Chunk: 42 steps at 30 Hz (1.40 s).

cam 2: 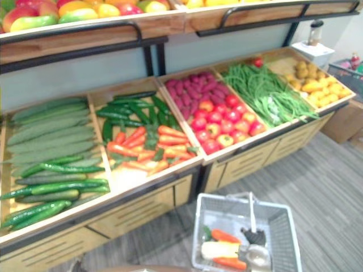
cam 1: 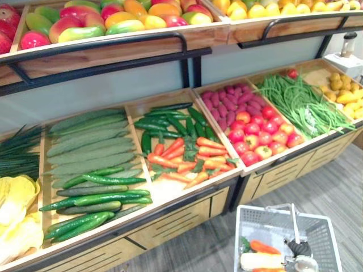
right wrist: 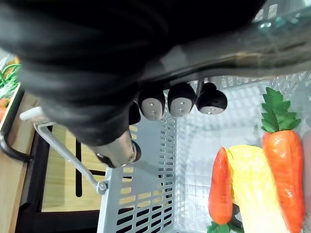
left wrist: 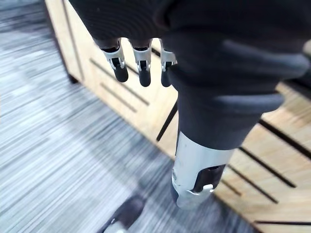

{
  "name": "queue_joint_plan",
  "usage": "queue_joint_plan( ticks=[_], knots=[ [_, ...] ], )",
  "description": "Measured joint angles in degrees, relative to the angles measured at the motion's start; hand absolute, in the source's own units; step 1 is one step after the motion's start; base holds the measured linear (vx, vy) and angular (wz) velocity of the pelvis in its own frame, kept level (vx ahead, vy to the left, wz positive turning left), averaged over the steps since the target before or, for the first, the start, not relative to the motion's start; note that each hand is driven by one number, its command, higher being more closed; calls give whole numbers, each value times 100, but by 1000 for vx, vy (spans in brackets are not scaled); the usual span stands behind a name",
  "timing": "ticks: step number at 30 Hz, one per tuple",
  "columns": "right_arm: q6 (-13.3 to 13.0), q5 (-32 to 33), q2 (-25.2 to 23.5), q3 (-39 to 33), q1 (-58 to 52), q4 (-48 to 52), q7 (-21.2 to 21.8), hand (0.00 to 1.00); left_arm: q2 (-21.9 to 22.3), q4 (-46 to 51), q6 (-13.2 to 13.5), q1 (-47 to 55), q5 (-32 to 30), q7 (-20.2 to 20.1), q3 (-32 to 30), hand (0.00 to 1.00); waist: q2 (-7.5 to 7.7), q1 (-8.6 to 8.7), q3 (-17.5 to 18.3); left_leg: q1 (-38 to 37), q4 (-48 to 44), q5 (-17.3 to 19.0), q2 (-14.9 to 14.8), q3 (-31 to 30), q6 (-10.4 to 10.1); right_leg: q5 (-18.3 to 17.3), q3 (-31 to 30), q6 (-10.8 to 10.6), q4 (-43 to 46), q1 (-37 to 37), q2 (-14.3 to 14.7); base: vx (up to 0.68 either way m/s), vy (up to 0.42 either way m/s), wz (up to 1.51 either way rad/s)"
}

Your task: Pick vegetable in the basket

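**Wooden produce stand, basket partly filled**

Sloping across the scene is a wooden produce stand [cam 1: 176,222] above a grey striped carpet floor [left wrist: 58,145], its bins laid with vegetables. Long dark green cucumbers [cam 1: 96,198] lie in one bin and loose orange carrots with green tops [cam 1: 187,156] in the next. Round red tomatoes [cam 1: 258,136] and thin green beans [cam 1: 300,105] lie beyond.

Low at the robot's right hangs a pale grey mesh plastic basket [cam 1: 326,235]. The right hand [cam 1: 299,248] has its fingers [right wrist: 181,101] curled round the basket's wire handle [cam 1: 294,221]. Inside, a pale yellow leafy cabbage [right wrist: 255,194] lies between two orange carrots [right wrist: 221,187]. The left hand [left wrist: 144,68] hangs beside the stand's front panel, fingers straight, holding nothing.

By my reading, the free left hand would do the picking. A carrot or cucumber looks light, stiff, smooth and apt to roll. A wrap round the thick middle, fingers across its length, seems safest, since a leafy top would likely bend or slip. Tomatoes would want a gentler hold.
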<state>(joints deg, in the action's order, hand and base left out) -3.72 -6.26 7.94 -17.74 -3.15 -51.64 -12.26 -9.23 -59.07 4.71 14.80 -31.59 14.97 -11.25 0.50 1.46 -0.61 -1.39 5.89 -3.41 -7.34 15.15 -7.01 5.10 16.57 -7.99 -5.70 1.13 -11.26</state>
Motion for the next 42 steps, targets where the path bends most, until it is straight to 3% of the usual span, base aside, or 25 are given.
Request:
queue_joint_plan(
  ticks=[4,6,8,13,14,15,16,17,18,20,23,26,27,30,31,34,37,38,39,40,41,42],
  knots=[
    [7,0,-8,-20,64,-108,151,100,16,-169,-276,19,-2,-310,-67,0,31,-19,-29,-108,-1,55,-27,175,-19,0,-177,0,3,2,30,18,2,-20],
    [7,4,-11,-47,61,-110,164,100,23,-175,-288,-7,1,-344,-103,0,70,-28,-54,-183,-62,137,-34,322,-5,-13,-328,-2,53,-15,30,33,8,-37],
    [6,15,-34,-222,44,-108,173,100,22,-172,-283,-216,202,-391,-203,0,105,-18,-99,149,-924,567,-137,367,28,-93,-462,-47,379,-195,-38,18,12,-26],
    [-13,75,-310,-483,-138,352,175,100,-84,-142,-285,-685,212,-386,-224,0,217,3,-317,567,-1966,1231,-354,833,61,-91,-1055,-184,795,-740,-56,-42,41,-57],
    [-14,73,-430,-467,-174,507,175,100,-185,-138,-290,-822,212,-378,-253,0,310,20,-386,687,-2133,1331,-414,1056,96,74,-1230,-394,752,-931,-56,-102,94,-105],
    [-11,72,-502,-370,-175,621,180,100,-281,-117,-320,-959,213,-340,-336,0,360,32,-467,741,-2280,1388,-501,1357,184,630,-1242,-446,621,-1149,48,-198,99,-119],
    [-13,72,-507,-289,-149,665,194,100,-300,-115,-346,-974,213,-321,-404,0,322,22,-498,734,-2287,1391,-590,1510,222,973,-1224,-447,469,-1235,138,-254,65,-147],
    [-20,61,-490,-147,-19,733,233,100,-255,-121,-391,-1002,213,-237,-657,0,160,10,-698,617,-2214,1349,-882,1953,358,1026,-590,-246,799,-1255,236,-249,59,-136],
    [-22,60,-482,-158,-39,804,261,100,-247,-3,-403,-981,210,-176,-721,0,160,12,-776,479,-2071,1300,-916,2217,378,24,279,593,2176,-1441,32,-152,54,-128],
    [-35,48,-447,-140,-35,743,280,100,-285,132,-418,-821,211,-166,-781,0,300,-14,-843,81,-1955,1222,-941,2712,378,-676,1103,796,3200,-1173,-255,-87,43,-124],
    [-58,-5,-429,68,48,654,281,100,-216,94,-463,-633,209,-172,-809,0,357,13,-832,-131,-1954,1193,-1035,3364,331,-1047,1525,849,3780,-1081,-597,-126,-80,-102],
    [-16,-8,-427,209,71,420,280,100,-198,85,-480,-573,211,-172,-753,0,430,-21,-774,-176,-2054,1079,-1197,3774,163,-1252,1533,706,3482,-1016,-754,-77,-273,-85],
    [17,-6,-405,252,89,385,277,100,-134,70,-488,-605,211,-177,-749,0,455,-21,-736,-149,-2107,1003,-1268,3920,95,-1355,1505,653,3088,-1014,-465,-44,-313,-75],
    [56,-24,-262,348,70,405,266,100,69,-16,-477,-781,209,-175,-697,0,183,7,-663,14,-1988,659,-1521,4205,94,-1209,1209,640,2030,-1002,236,-93,-342,-72],
    [64,-17,-254,354,47,405,266,100,81,-44,-486,-841,209,-174,-698,0,168,5,-659,4,-2004,591,-1573,4250,95,-1196,1169,662,1986,-1002,308,-54,-272,-45],
    [79,2,-247,365,-140,472,233,100,105,-40,-489,-932,202,-157,-684,0,148,29,-667,-173,-2075,397,-1806,4290,73,-1229,967,716,1991,-989,565,-26,-241,-41],
    [45,1,-247,384,-286,699,154,100,112,-48,-503,-1041,192,-155,-608,0,40,197,-757,-186,-2555,383,-2233,4239,58,-1302,970,837,2020,-893,785,-26,-166,-14],
    [43,-1,-242,385,-359,783,137,100,124,-48,-502,-1052,183,-155,-546,0,7,245,-805,-224,-2941,362,-2462,4180,89,-1365,878,936,2045,-815,862,-34,-200,-38],
    [43,0,-212,453,-389,857,113,100,131,-74,-497,-1039,177,-157,-446,0,-10,254,-943,-199,-3431,217,-2617,3662,294,-1419,699,1012,2056,-669,918,-36,-170,-59],
    [43,-3,-195,494,-380,863,107,100,148,-89,-470,-1011,209,-142,-443,0,10,216,-987,-105,-3669,109,-2619,3256,380,-1434,525,1006,2042,-621,930,-82,-157,-96],
    [39,-6,-132,603,-323,879,68,100,215,-73,-415,-1021,208,-113,-411,0,70,130,-1047,177,-3923,490,-2254,2219,68,-1447,154,1015,1948,-601,906,-79,-52,-96],
    [39,-7,-95,627,-275,872,64,100,247,-40,-404,-1021,206,-117,-391,0,66,119,-1063,266,-3917,703,-1952,1793,3,-1417,-86,1009,1905,-601,892,-101,-14,-152]
  ],
)
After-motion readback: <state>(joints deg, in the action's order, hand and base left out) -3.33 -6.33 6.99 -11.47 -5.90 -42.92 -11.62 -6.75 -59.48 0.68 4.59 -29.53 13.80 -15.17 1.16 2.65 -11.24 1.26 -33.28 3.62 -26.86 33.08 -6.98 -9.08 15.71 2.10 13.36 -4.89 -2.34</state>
